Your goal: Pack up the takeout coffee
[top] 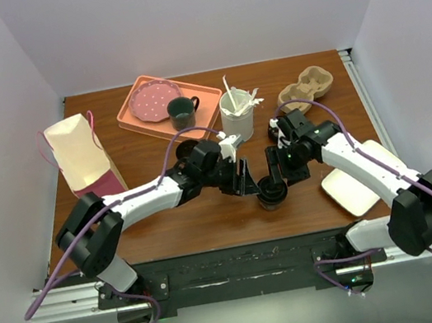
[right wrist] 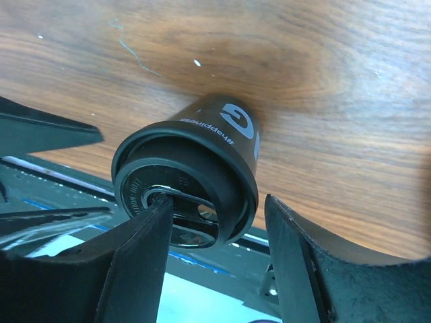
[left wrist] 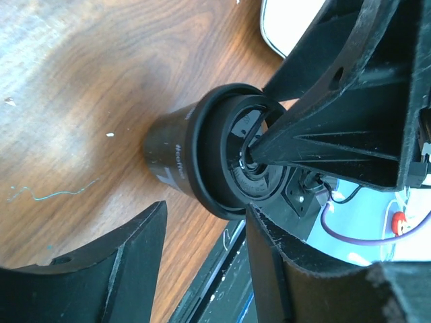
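Where my right gripper [right wrist: 215, 205] stands: over the takeout coffee cup [top: 272, 192], its fingers apart and straddling it. One fingertip [right wrist: 158, 205] rests on top of the lid [left wrist: 205, 158]. The other finger is clear of the cup wall, so I read no clamp.
Left gripper [left wrist: 205, 210]: fingers apart with nothing between them. The tips sit just left of the cup, and I see no contact.
Takeout coffee cup: black paper, upright, at the near middle of the wooden table [top: 210, 221], between my two grippers.
Lid: round, black, seated on the cup's rim.
White lettering [right wrist: 225, 121]: on the cup's side, clear in my right wrist view.
White plate [top: 346, 189]: near right, partly under my right arm.
White holder [top: 237, 116]: just beyond the grippers, with pale sticks standing in it.
Orange tray [top: 137, 117]: far, left of centre, carrying a pink dotted plate [top: 153, 101] and a dark green mug [top: 182, 113].
Paper bag [top: 81, 156]: far left, cream above and pink below, mouth open.
Cardboard cup carrier [top: 305, 89]: far right.
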Robot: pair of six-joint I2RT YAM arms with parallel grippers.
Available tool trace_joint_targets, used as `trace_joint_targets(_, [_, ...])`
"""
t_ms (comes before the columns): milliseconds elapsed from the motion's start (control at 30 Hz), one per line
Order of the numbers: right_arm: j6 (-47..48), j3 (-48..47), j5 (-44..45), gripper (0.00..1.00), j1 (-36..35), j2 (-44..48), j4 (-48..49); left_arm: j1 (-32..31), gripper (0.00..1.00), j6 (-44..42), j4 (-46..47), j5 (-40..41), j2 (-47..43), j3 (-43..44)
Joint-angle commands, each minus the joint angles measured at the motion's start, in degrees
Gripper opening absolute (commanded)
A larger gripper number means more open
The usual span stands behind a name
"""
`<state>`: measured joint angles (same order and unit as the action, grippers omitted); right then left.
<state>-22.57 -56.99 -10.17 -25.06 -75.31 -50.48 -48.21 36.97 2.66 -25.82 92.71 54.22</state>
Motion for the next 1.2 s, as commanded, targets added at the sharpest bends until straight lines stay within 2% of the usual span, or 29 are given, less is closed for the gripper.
trace_joint_targets(0, [-0.19,2.67,-0.90,0.59,0.19,0.34,3.19,-0.57,0.54,1.35,2.35,-1.95,0.89,-0.34])
trace_joint_targets(400, [-3.53,6.72,0.68,0.52,0.19,1.39,5.13,-1.10,0.47,3.28,0.25,-1.34,0.20,-1.22])
trace_joint_targets(700, [-5.64,6.72,1.56,0.51,0.19,1.57,5.74,-1.10,0.48,3.81,-2.57,-0.98,-3.05,-1.83])
trace_joint_targets(867, [-7.58,7.86,0.51,0.51,0.19,2.53,7.06,-1.19,0.55,5.56,0.76,-2.48,-6.47,-4.82])
trace_joint_targets(1167, [-8.98,9.44,0.94,0.50,0.10,4.38,7.59,-2.06,0.54,8.56,8.06,-4.58,-3.07,-7.20])
